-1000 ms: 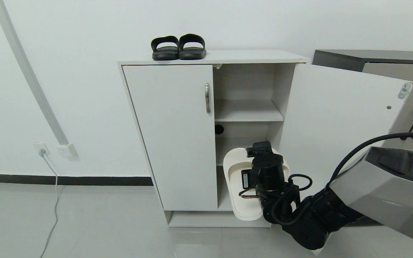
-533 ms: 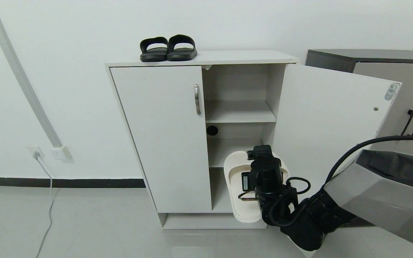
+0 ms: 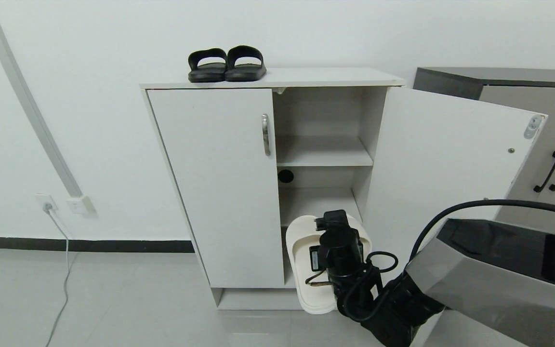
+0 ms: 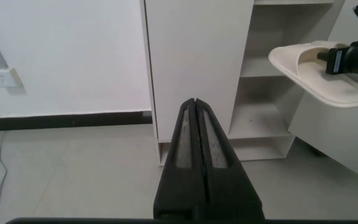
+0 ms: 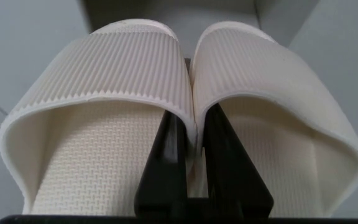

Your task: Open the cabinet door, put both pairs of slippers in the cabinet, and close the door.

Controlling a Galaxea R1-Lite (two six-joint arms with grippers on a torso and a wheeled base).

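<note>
The pair of white slippers (image 3: pixel 301 250) hangs off the floor just in front of the cabinet's (image 3: pixel 330 76) open right half, side by side, toes toward the opening and near the front edge of the lower shelf (image 3: pixel 316 205); whether the toes cross into the compartment cannot be told. The right gripper (image 5: pixel 190 124) has the pair pinched by the two inner walls, its fingers nearly together on them. Above the lower shelf sits the upper shelf (image 3: pixel 323 156), with a round hole (image 3: pixel 285 176) in the back panel between them. The right door (image 3: pixel 441 159) stands swung wide; the left door (image 3: pixel 219 188) is flush, with its handle (image 3: pixel 266 134) at the inner edge. The black slippers (image 3: pixel 226 63) rest together on the cabinet top, over the left door. The left gripper (image 4: pixel 194 109) hangs above the floor before the cabinet, fingers pressed together on nothing.
</note>
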